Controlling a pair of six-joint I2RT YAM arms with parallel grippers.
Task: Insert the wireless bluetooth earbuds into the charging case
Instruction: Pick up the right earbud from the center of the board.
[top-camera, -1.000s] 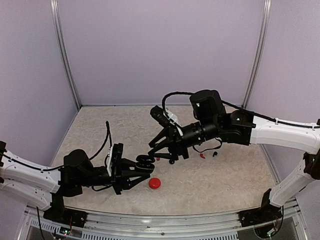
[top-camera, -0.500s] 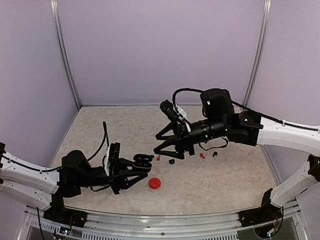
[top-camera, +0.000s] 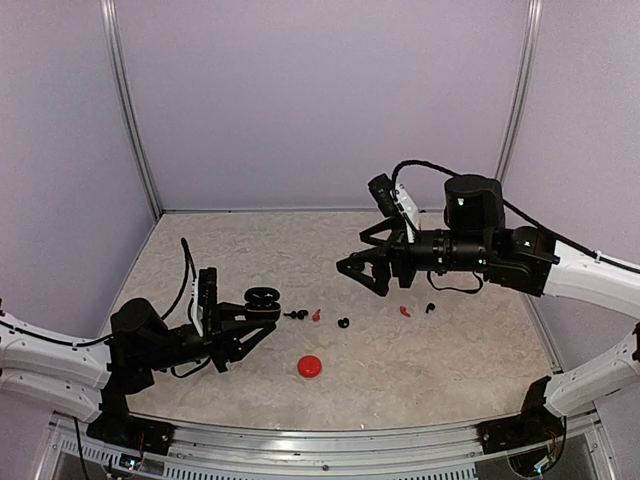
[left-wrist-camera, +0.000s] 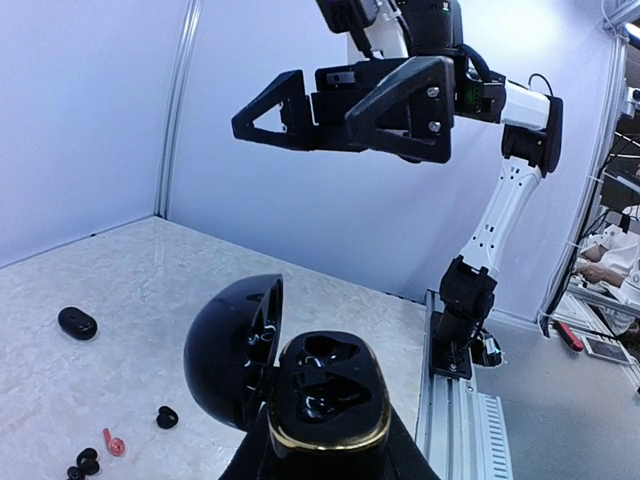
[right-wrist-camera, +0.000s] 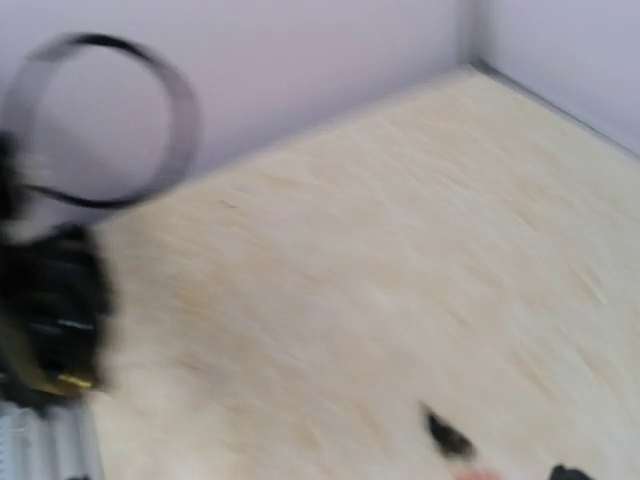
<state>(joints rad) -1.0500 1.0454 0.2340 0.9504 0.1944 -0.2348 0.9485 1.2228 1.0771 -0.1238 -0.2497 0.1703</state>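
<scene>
Earbuds (top-camera: 296, 314), black and red: loose on table (top-camera: 450, 350), just past left fingertips, below and ahead of right ones. Likely light, stiff, slick, tiny; pinch across bulb, leave stem free. Charging case (left-wrist-camera: 325, 395): lid open, clamped between fingers of left gripper (top-camera: 258, 314). Right gripper (top-camera: 360, 278): fingers spread wide, empty, touching nothing.

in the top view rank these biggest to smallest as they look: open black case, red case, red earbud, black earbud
1. open black case, held in the air so nearer the camera
2. red case
3. red earbud and black earbud: both tiny specks, too alike to rank
</scene>
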